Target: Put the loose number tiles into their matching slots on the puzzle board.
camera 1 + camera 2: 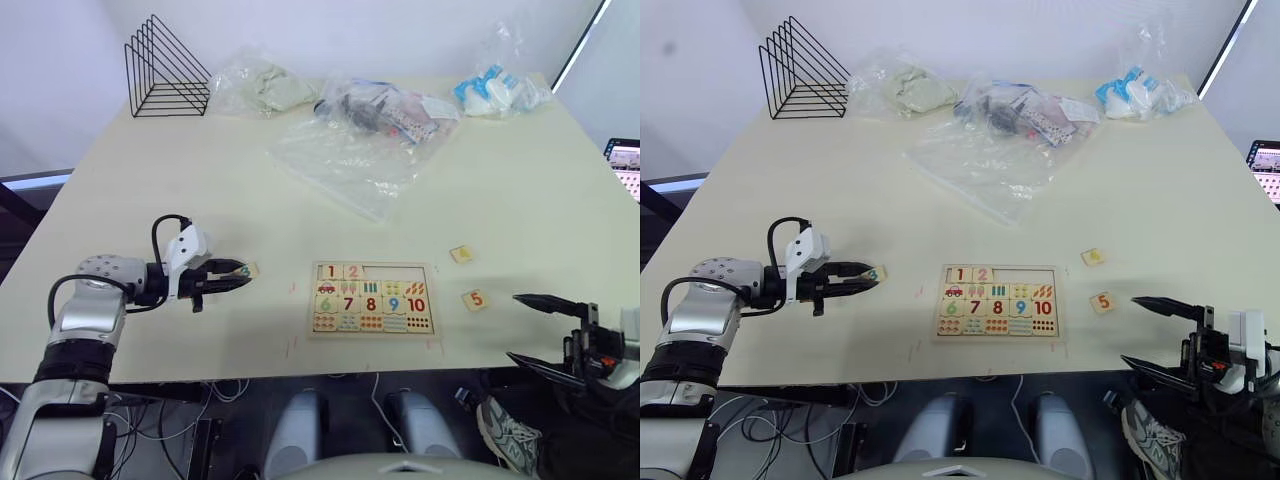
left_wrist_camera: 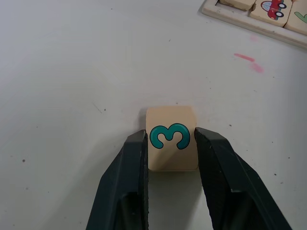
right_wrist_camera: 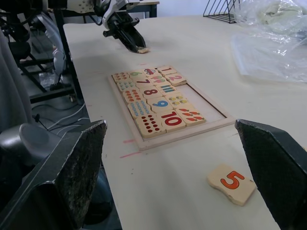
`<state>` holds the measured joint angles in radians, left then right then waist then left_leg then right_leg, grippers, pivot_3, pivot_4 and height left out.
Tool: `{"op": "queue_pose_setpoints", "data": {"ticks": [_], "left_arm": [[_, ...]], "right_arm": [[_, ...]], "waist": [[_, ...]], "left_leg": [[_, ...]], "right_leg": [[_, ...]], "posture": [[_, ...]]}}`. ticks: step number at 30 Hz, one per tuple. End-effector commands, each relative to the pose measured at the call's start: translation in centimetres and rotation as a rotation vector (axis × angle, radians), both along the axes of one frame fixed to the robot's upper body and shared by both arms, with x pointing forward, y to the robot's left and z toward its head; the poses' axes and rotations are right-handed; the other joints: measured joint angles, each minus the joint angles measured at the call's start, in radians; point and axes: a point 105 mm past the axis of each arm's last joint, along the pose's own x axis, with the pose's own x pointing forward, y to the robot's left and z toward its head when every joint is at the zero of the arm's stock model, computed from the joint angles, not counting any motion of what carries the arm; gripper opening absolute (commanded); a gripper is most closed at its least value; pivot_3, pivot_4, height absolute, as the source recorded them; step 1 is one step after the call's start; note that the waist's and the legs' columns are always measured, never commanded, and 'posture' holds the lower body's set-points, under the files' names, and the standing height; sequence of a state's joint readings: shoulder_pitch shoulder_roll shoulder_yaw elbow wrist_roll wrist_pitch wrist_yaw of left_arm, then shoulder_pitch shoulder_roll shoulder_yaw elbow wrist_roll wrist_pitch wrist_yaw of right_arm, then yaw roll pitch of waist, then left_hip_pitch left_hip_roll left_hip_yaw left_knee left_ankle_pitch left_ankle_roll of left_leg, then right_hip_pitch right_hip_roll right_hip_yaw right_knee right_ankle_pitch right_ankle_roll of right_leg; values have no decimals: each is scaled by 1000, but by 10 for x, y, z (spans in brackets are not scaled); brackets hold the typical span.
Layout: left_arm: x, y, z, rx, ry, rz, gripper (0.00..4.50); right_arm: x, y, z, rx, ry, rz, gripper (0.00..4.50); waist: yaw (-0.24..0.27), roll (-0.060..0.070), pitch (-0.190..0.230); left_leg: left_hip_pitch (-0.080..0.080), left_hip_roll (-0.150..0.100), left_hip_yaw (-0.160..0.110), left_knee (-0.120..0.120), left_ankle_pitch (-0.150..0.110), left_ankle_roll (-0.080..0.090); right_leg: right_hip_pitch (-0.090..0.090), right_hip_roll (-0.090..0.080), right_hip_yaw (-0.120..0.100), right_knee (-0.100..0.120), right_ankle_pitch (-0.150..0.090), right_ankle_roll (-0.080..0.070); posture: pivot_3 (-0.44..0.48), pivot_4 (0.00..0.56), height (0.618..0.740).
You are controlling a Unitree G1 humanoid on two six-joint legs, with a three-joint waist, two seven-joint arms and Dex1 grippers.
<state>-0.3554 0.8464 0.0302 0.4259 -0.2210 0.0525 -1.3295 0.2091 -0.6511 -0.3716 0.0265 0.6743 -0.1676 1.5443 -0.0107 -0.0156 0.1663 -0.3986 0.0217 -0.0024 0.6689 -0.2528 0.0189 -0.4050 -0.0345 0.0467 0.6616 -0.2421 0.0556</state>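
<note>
Meanwhile the left gripper [image 2: 170, 143] pinches the 3 tile [image 2: 171, 138] flat on the table [image 1: 520, 190], left of the puzzle board [image 1: 372, 299]. Off the table's near right corner, the right gripper [image 1: 540, 330] hangs wide open and empty, near the 5 tile [image 1: 475, 298].

Silver-grey L arm [image 1: 85, 320], white wrist, black cables, black-fingered hand [image 1: 240, 274].

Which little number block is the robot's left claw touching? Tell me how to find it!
Find the puzzle board near the table's front edge, then look toward the robot's left. The left gripper has its two black fingers on either side of one small wooden tile. It shows a teal 3, unlike the orange 5 tile beyond the board.
</note>
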Motion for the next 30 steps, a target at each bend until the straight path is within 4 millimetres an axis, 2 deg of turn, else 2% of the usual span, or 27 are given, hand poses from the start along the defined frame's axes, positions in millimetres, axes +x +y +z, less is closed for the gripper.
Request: {"op": "queue_pose_setpoints", "data": {"ticks": [1,5,12,17,22,25,30], "left_arm": [[1,4,18,1,-51,-8,942],[-2,-1,27,12,-55,-57,942],[2,-26,52,41,-89,-181,942],[7,-56,69,39,-99,-269,942],[8,-97,79,12,-98,-365,942],[8,-118,79,20,-105,-414,942],[13,-140,77,40,-110,-443,942]], "right_arm": [[1,-4,7,6,-49,-11,4500],[1,-2,9,14,-57,-14,4500],[1,4,10,25,-68,-28,4500],[1,9,14,32,-81,-51,4500],[0,15,16,43,-88,-71,4500],[0,17,16,48,-91,-81,4500],[1,18,17,51,-100,-97,4500]], "waist": [[0,0,0],[0,0,0],[4,0,0],[1,0,0],[2,0,0],[0,0,0],[-1,0,0]], "left_leg": [[0,0,0,0,0,0],[0,0,0,0,0,0],[-1,0,0,0,0,0],[-1,-1,-1,0,0,0],[-1,-1,-1,0,0,0],[-1,-1,-1,0,0,0],[-1,-1,-1,0,0,0]], "right_leg": [[0,0,0,0,0,0],[0,0,0,0,0,0],[0,0,0,0,0,0],[0,1,0,0,0,0],[0,1,0,0,0,0],[0,1,0,0,0,0],[0,2,0,0,0,0]], "posture": [[0,150,740],[0,150,740],[0,150,740],[0,150,740],[0,150,740],[0,150,740],[0,150,740]]}}
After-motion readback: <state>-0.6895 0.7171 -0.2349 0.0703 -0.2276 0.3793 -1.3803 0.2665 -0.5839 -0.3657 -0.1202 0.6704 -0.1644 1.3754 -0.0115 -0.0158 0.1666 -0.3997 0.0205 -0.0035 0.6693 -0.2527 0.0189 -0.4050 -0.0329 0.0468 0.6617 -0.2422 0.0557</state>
